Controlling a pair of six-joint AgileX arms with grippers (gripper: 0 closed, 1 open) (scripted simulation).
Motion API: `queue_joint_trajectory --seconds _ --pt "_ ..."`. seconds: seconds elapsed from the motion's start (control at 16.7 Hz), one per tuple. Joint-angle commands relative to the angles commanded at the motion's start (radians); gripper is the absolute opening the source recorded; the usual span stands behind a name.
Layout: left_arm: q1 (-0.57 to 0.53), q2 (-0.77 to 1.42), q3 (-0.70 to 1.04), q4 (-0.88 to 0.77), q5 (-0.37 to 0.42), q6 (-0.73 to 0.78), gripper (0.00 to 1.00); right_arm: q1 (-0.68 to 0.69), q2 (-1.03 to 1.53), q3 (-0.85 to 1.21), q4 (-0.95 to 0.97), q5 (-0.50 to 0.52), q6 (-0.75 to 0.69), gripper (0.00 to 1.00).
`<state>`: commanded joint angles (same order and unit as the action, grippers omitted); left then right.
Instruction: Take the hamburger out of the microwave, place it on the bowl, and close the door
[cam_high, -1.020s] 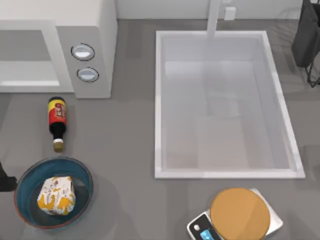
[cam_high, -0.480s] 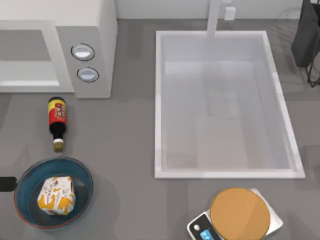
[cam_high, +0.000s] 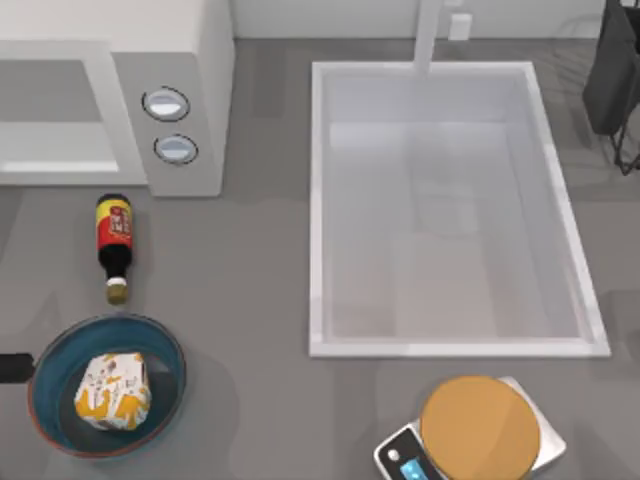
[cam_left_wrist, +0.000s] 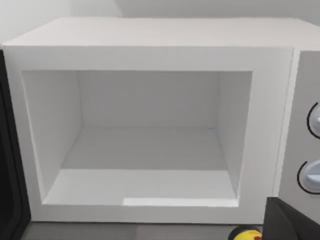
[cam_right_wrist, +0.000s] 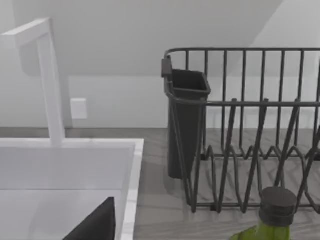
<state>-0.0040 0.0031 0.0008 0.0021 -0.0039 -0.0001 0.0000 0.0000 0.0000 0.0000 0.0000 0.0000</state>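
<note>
The sink basin (cam_high: 450, 200) fills the surface's right half and stands well apart from the work. The microwave (cam_high: 120, 90) sits at the far left with its cavity (cam_left_wrist: 145, 140) gaping; the door (cam_left_wrist: 9, 165) shows as a dark strip swung out at the cavity's side, so closing remains. Pushing near the hinge could shove the microwave instead. A soy sauce bottle (cam_high: 115, 245) lies between microwave and bowl (cam_high: 165, 340), inviting a knock. The hamburger (cam_high: 112, 390) rests in the bowl. Neither claw's opening can be told.
</note>
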Motion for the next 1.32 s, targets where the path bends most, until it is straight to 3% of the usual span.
queue_joint_trajectory --seconds 0.3,0.66,1.08,1.32 --pt "-0.11 0.057 0.012 0.045 -0.11 0.001 0.0 0.0 0.0 0.0 0.0 0.0 0.0 1.0" --pt "-0.133 0.076 0.011 0.065 -0.134 0.001 0.0 0.0 0.0 0.0 0.0 0.0 0.0 1.0" --pt "-0.365 0.296 0.03 0.264 -0.365 0.004 0.0 0.0 0.0 0.0 0.0 0.0 0.0 1.0" --pt "-0.383 0.314 0.032 0.282 -0.382 0.004 0.0 0.0 0.0 0.0 0.0 0.0 0.0 1.0"
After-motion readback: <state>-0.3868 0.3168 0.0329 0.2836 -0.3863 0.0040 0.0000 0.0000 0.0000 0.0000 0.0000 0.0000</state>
